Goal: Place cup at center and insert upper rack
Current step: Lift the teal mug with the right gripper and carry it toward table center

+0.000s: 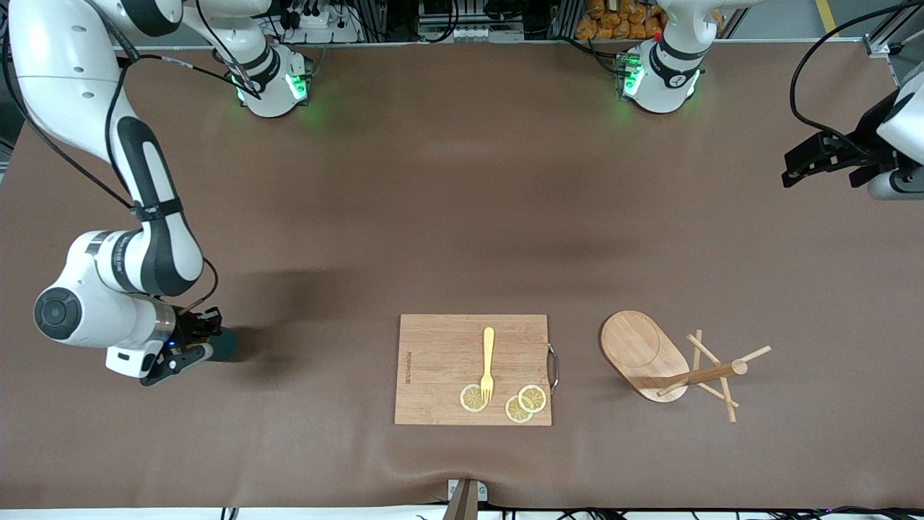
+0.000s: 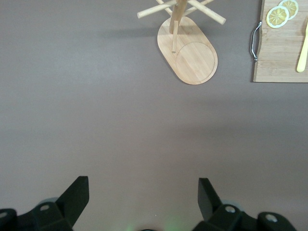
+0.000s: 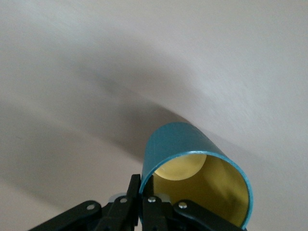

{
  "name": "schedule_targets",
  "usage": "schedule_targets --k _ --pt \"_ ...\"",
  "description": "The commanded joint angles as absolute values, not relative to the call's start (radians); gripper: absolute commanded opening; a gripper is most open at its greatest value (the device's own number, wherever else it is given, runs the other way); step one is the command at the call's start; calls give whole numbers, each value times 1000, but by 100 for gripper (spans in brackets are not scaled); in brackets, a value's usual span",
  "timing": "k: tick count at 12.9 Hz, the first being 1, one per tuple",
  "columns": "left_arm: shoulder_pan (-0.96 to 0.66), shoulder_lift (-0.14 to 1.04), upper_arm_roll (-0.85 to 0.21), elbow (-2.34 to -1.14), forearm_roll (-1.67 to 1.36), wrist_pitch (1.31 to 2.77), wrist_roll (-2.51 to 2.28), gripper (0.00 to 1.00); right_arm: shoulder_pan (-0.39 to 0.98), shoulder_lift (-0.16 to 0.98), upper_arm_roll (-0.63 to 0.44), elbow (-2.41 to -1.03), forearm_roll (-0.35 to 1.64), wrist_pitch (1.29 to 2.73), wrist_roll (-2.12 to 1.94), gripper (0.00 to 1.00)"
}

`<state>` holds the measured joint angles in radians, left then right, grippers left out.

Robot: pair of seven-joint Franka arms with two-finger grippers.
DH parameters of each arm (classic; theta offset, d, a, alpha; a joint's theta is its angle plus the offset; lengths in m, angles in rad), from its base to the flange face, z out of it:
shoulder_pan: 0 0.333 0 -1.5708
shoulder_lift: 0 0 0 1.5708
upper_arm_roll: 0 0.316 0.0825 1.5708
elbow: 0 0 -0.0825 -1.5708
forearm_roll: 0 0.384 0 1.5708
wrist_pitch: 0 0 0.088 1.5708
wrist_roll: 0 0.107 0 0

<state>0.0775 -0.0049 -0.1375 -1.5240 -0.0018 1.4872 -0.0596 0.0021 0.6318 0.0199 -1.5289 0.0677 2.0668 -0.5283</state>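
Observation:
The cup [image 1: 222,345] is a teal mug with a yellow inside, near the right arm's end of the table. My right gripper [image 1: 206,347] is shut on its rim, one finger inside and one outside, as the right wrist view shows [image 3: 146,190]. There the cup [image 3: 192,147] is tilted just above the brown table. The upper rack [image 1: 650,354], a wooden mug tree with an oval base and crossing pegs, stands toward the left arm's end; it also shows in the left wrist view [image 2: 190,53]. My left gripper [image 1: 798,167] waits open and empty in the air [image 2: 143,192].
A rectangular bamboo cutting board [image 1: 440,361] lies between the cup and the rack. It carries a yellow fork [image 1: 488,361] and lemon slices [image 1: 525,403]. A metal handle [image 1: 553,367] is on its edge that faces the rack.

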Motion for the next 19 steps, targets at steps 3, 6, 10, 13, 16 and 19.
schedule_targets --k 3,6,10,13,16,19 --pt "84 -32 -143 -1526 2 1460 -64 100 162 571 34 -1552 106 2005 -254 0" --pt "86 -32 -143 -1529 2 1459 -64 100 317 561 34 -1555 106 2003 30 0" --pt "89 -31 -141 -1528 3 1459 -63 100 504 542 34 -1557 145 1987 308 0" --pt "87 -31 -141 -1529 29 1456 -63 100 662 541 32 -1551 160 1997 521 0" --pt "87 -32 -141 -1526 29 1456 -63 100 779 548 32 -1551 158 1994 629 0" --pt "89 -31 -140 -1525 31 1456 -64 100 894 571 28 -1548 134 2003 756 0"
